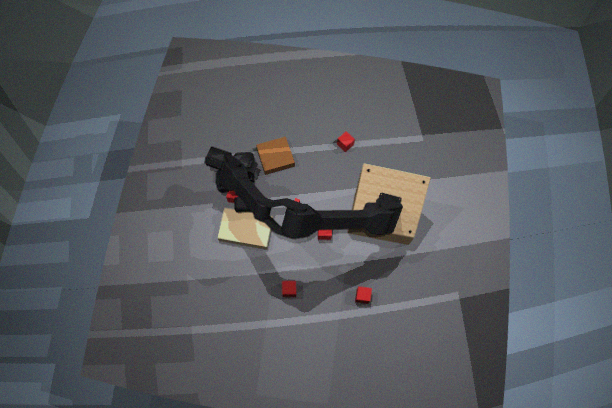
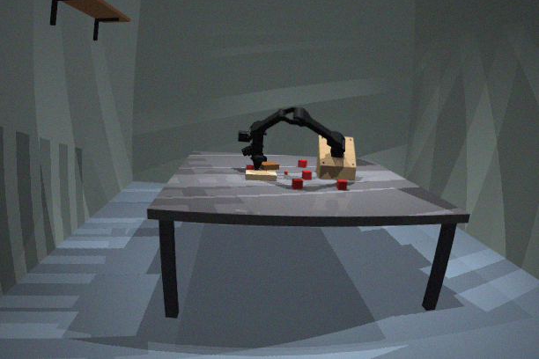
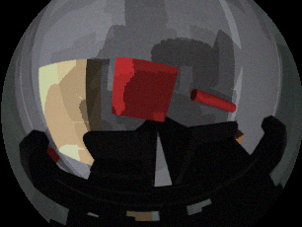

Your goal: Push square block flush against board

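Observation:
The orange-brown square block point(image 1: 276, 158) point(image 2: 270, 165) lies flat behind the pale wooden board, with a wide gap between them. Only a sliver of the block point(image 3: 240, 138) shows at the right in the wrist view. The pale board point(image 1: 230, 228) point(image 2: 261, 177) point(image 3: 66, 99) lies flat. My gripper point(image 1: 242, 205) point(image 2: 257, 168) point(image 3: 156, 116) is shut and empty, pointing down low just behind the board's back side. Its tips are partly hidden by the arm and the board in the top and exterior views. It is clear of the square block.
A red cube point(image 1: 232, 196) point(image 2: 249, 167) point(image 3: 144, 89) sits right by the fingertips, beside the board; contact is unclear. A red cylinder point(image 1: 297, 200) point(image 2: 285, 172) point(image 3: 213, 100) lies further right. Several other red cubes stand around. The arm's base stands on a wooden mount point(image 1: 395, 185) point(image 2: 350, 152).

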Robot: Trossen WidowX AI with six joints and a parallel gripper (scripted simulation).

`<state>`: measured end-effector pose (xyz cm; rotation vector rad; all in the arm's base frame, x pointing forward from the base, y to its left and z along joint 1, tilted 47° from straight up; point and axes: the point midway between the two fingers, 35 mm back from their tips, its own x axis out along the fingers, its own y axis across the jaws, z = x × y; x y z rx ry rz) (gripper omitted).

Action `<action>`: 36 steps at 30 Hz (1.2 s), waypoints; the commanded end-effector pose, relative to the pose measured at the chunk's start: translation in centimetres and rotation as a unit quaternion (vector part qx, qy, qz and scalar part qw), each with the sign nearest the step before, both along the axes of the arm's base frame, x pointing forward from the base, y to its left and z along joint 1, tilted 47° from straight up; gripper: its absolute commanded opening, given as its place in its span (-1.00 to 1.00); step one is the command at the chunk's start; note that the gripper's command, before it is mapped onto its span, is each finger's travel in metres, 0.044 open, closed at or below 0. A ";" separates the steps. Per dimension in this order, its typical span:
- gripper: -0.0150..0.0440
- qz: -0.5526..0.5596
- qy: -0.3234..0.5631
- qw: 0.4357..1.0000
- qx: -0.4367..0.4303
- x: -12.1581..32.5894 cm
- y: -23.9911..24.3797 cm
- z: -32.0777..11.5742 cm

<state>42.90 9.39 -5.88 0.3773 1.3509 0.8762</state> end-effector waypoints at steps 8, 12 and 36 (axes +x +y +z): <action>-0.49 -0.001 0.000 1.000 0.002 0.1 0.0 0.1; -0.49 -0.001 0.000 1.000 0.002 0.1 0.0 0.1; -0.49 -0.001 0.000 1.000 0.002 -2.4 -0.7 -0.6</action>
